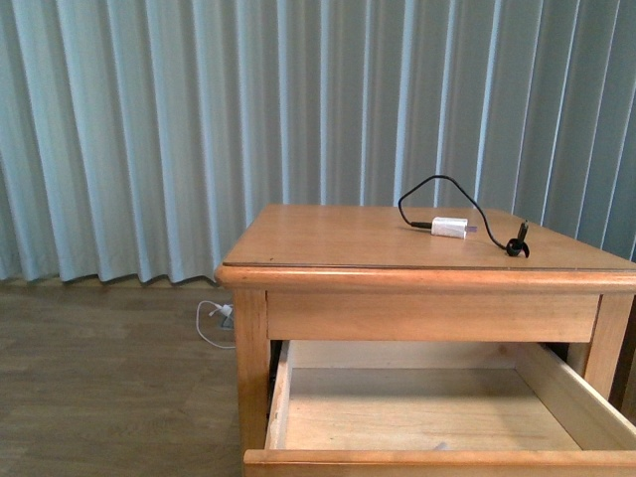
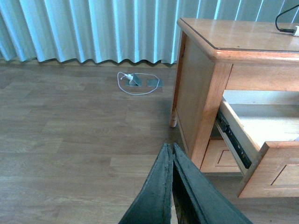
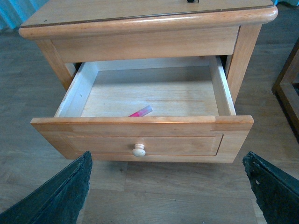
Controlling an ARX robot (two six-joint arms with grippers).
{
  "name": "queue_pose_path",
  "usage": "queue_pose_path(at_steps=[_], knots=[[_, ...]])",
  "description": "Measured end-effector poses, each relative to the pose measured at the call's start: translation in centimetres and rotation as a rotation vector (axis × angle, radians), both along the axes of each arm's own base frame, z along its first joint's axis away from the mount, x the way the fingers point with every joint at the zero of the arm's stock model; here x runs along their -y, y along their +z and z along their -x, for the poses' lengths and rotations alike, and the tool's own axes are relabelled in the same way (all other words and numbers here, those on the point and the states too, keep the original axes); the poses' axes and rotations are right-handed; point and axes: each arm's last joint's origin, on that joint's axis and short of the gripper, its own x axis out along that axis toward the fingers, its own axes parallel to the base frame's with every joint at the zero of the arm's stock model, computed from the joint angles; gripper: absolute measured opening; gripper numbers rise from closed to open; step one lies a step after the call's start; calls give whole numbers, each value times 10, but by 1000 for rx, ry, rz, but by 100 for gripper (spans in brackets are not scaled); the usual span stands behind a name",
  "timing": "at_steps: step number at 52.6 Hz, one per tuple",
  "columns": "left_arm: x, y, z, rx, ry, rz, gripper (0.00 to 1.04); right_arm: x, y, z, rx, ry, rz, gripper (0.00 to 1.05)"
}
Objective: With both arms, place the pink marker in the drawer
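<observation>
Pale blue-grey curtains (image 1: 149,129) hang in folds behind a light wooden nightstand (image 1: 298,328) that stands on a wood-plank floor (image 2: 70,130). On the top surface, toward the far right side, a white charger plug (image 1: 449,227) lies with its black cable (image 1: 437,184) making a loop above it. On the floor near the curtains a thin white cord (image 2: 138,83) is coiled around a floor socket.

The top drawer (image 3: 177,144) is pulled far out, and under it the lower drawer (image 2: 217,158) is closed. The pink marker (image 3: 141,112) lies inside the open drawer on its bottom, a little tilted, just behind the front wall and about above the round knob (image 3: 138,150). One end of it is hidden by this wall.

The right gripper (image 3: 167,157) is spread wide and holds nothing. It hangs outside the drawer, in front of the front panel, so the panel stands between it and the marker; they are apart. The left gripper (image 2: 170,151) has its fingers pressed together with nothing seen between them. It is over the bare floor beside the nightstand's left side, well apart from the marker.
</observation>
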Motion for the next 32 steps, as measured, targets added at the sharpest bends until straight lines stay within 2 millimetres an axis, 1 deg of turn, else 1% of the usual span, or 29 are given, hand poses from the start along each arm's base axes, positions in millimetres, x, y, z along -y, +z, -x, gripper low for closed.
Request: queue_pose_path(at_steps=[6,32], knots=[[0,-4,3,10,0,0,4,0,0,0,0,0,0,96],[0,-3,14,27,0,-3,4,0,0,0,-1,0,0,96]])
